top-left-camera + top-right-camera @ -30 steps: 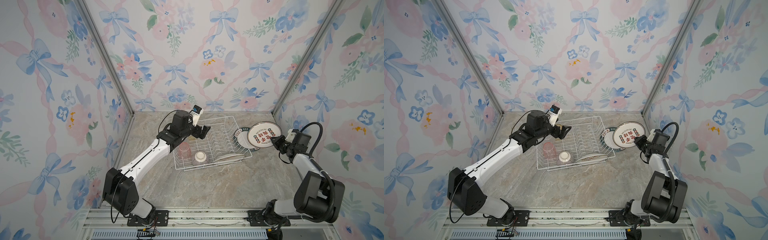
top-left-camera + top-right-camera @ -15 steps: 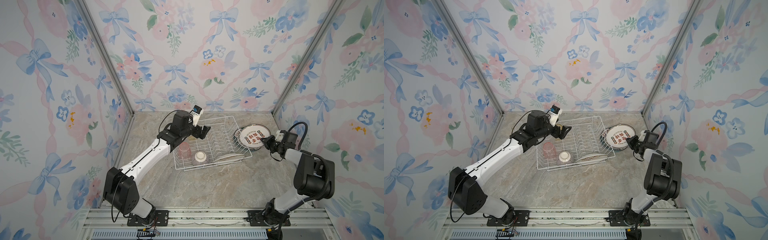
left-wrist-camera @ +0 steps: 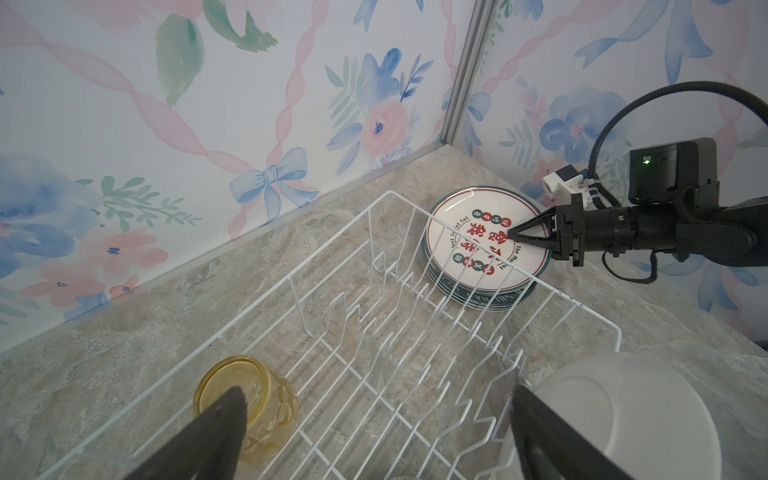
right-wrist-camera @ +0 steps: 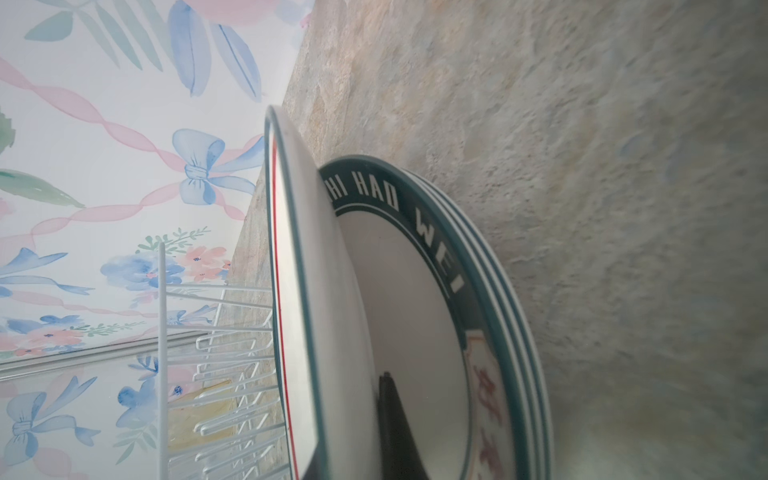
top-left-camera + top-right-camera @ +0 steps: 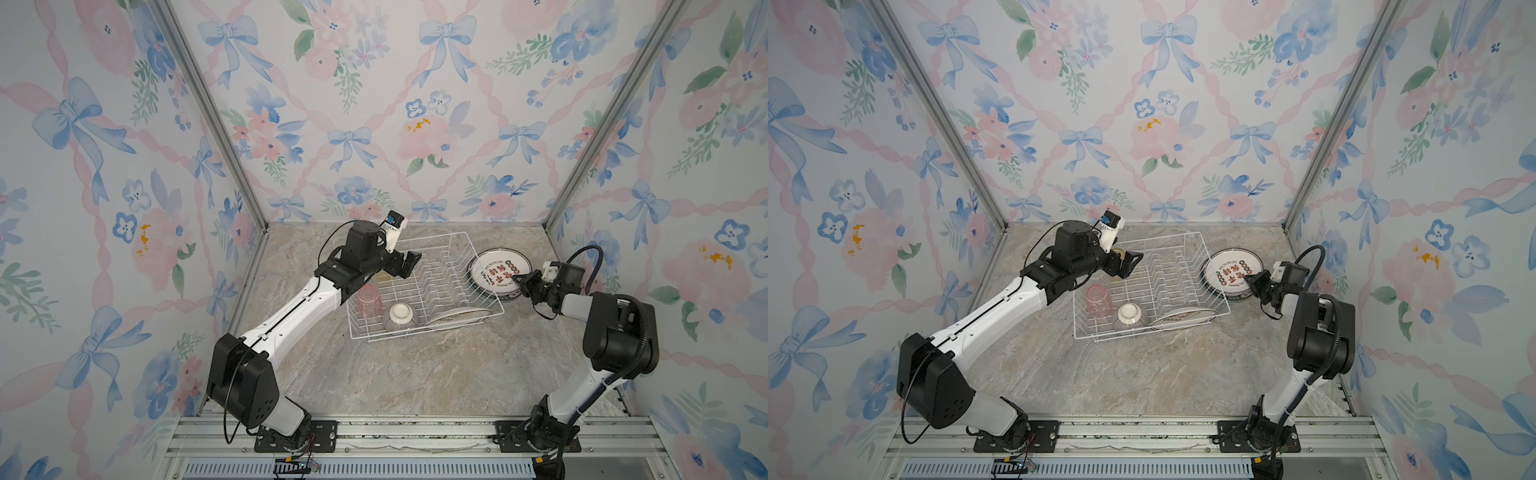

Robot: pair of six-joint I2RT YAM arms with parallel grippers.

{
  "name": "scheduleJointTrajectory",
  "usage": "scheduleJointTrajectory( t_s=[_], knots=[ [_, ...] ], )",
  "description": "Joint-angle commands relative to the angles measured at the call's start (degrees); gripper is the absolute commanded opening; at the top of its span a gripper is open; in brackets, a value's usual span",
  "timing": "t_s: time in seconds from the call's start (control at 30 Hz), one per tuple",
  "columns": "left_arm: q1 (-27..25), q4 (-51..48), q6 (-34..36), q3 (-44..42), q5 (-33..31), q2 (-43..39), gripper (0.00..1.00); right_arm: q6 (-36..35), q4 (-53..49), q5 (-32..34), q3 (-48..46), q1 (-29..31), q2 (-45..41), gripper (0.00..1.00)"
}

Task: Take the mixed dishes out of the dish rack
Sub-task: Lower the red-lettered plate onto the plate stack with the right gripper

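Note:
The white wire dish rack (image 5: 440, 239) (image 3: 291, 277) holds an upturned pink tumbler (image 5: 370, 301), an upturned purple-striped bowl (image 5: 400, 318), a plate standing on edge and a yellow tumbler (image 3: 245, 407) in its back left corner. My left gripper (image 5: 409, 264) (image 5: 1133, 262) hangs open over that corner, with nothing between its fingers. Right of the rack, my right gripper (image 5: 515, 275) (image 3: 513, 235) is shut on the rim of a printed plate (image 5: 494, 266) (image 4: 299, 291). It holds that plate slightly tilted just above a stack of plates (image 5: 505, 296) (image 4: 478, 270).
Floral walls close in the marble table (image 5: 415, 374) at the back and on both sides. The plate stack sits near the back right corner post (image 5: 548, 224). The rack's upright prongs (image 3: 395, 291) stand with nothing in them but the plate at the front.
My right gripper has carried the plate left and down, from raised beside the rack to low over the stack. The left arm has not moved.

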Motion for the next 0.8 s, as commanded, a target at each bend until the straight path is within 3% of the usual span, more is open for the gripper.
scheduleJointTrajectory(
  t_s=[0.0,0.3,0.57,0.77],
  knots=[
    [0.2,0.8,0.4,1.7,1.1,1.1,0.98,-1.1,-0.5,-1.2,2.2,0.8,1.0,0.03],
    [0.2,0.9,0.5,1.4,1.1,0.9,0.98,-7.2,-12.0,1.1,3.3,0.9,-0.5,0.17],
    [0.2,0.7,0.8,0.8,1.1,0.4,0.98,-12.9,-21.0,4.6,4.7,1.3,-3.6,0.38],
    [0.2,0.8,1.0,0.2,1.1,0.2,0.98,-18.3,-30.3,10.3,6.5,1.8,-8.3,0.43]
  ],
)
